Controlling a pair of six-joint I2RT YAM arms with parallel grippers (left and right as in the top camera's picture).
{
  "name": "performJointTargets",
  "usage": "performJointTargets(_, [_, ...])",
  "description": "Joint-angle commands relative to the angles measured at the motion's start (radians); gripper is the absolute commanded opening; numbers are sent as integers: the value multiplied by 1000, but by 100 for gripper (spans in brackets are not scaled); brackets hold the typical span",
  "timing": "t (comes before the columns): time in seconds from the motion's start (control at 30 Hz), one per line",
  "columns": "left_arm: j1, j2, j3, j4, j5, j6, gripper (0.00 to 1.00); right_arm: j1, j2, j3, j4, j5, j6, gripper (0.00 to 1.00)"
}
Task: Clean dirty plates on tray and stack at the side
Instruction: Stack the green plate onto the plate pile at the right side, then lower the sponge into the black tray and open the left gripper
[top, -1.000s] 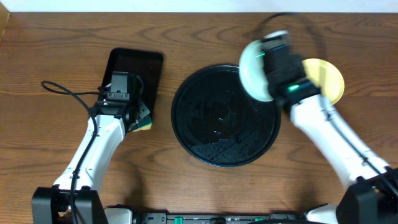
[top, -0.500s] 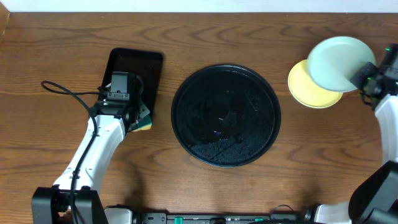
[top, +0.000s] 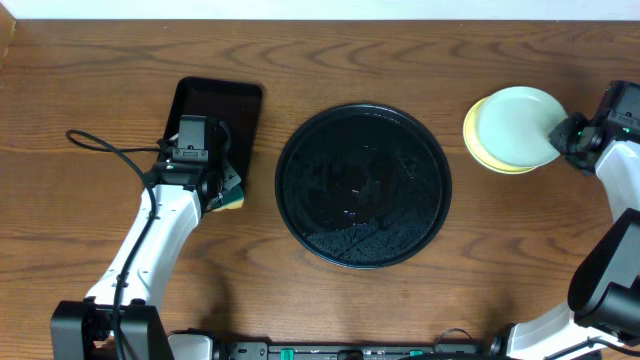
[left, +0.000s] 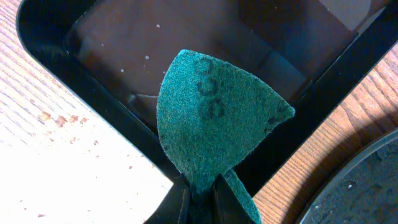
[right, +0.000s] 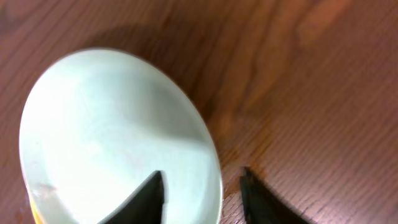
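Since a second ago the right claw has carried the blue-green plate out to the side and set it on the yellow plate. Its fingers now stand spread, with the plate's rim loose between them. To finish cleanly, it should probably draw straight back off the rim without nudging the stack. The round tray lies well apart, toward the other arm. The left claw pinches a green scouring pad above the rectangular tray.

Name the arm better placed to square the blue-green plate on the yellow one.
Likely right. The right gripper sits at the rim of the blue-green plate; the left gripper, far off, holds a green pad.
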Motion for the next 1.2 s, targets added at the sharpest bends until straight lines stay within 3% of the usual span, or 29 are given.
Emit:
performJointTargets(0.0, [4,-2,-4,10,-16,6,8,32,5,-3,-5,-29,-16,52])
performJointTargets(0.1, [4,-2,-4,24,-16,6,8,55,-2,-3,-16,-51,-51,43])
performJointTargets(0.2, [4,-2,-4,45,-16,6,7,89,-18,-3,-20,-53,-85,43])
performJointTargets(0.37, [4,2,-4,111,-16,10,8,173,-74,-3,-42,-53,-106,59])
performJointTargets(0.87, [5,224,-4,578,-28,236,13,517,-246,-3,-93,-53,-157,63])
performJointTargets(1.03, [6,259,-4,614,-231,250,17,621,-246,-3,-139,-36,-185,66])
performJointTargets(1.17, [21,259,-4,610,-246,302,47,679,-247,-3,-134,-35,-198,75])
